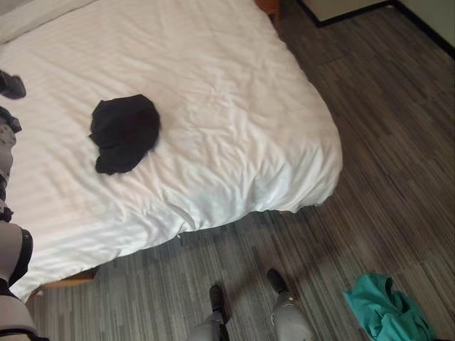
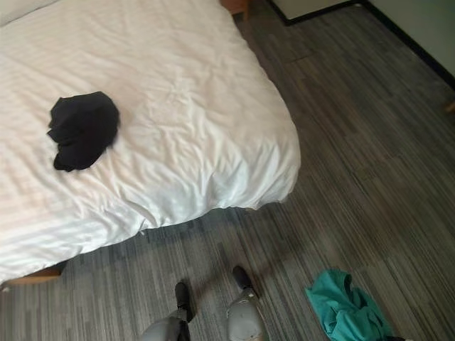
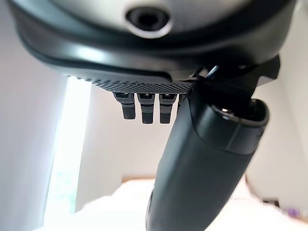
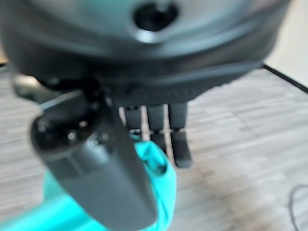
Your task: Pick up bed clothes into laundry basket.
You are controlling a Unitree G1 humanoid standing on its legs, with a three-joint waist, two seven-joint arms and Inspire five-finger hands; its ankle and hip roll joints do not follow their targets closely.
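Your right hand (image 4: 91, 163) pinches the teal cloth (image 1: 387, 307), low near the floor, ready to carry. Your left hand (image 3: 202, 159) is loose and empty. Black clothes (image 1: 124, 132) wait on the bed (image 1: 234, 128).

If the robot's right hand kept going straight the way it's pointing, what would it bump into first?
Probably the floor. The right hand already holds the teal cloth, its thumb and fingers closed on it, and the fingers point at bare floor past the cloth. How far off the floor lies is hard to tell.
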